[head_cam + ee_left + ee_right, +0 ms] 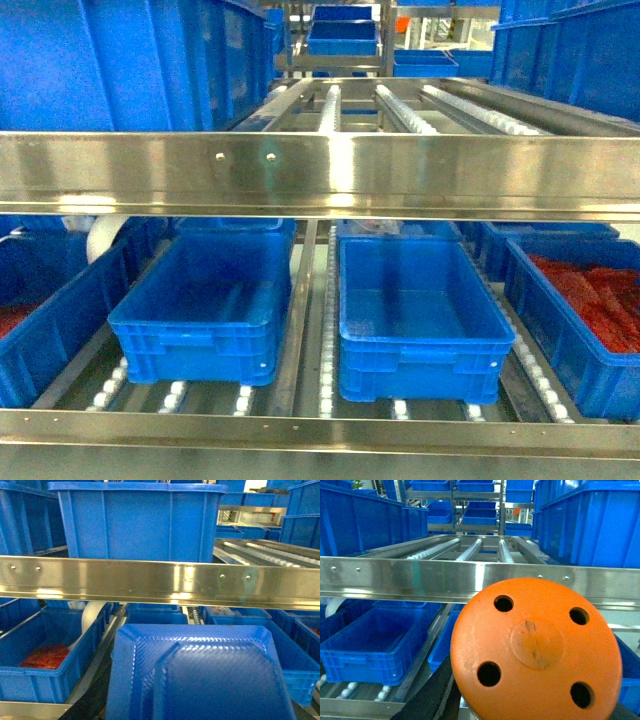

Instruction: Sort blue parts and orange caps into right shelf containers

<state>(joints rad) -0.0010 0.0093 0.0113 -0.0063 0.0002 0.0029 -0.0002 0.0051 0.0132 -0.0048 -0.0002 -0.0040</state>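
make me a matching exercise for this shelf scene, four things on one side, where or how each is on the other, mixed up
Things:
1. orange cap
2. blue part
3. two middle crates
4. far right crate

Places or states:
A. holds red-orange pieces
B. close up in the right wrist view, four holes showing
C. empty, side by side on the lower shelf rollers
D. close up in the left wrist view, below the steel rail

Pairs: 1-B, 2-D, 3-C, 4-A
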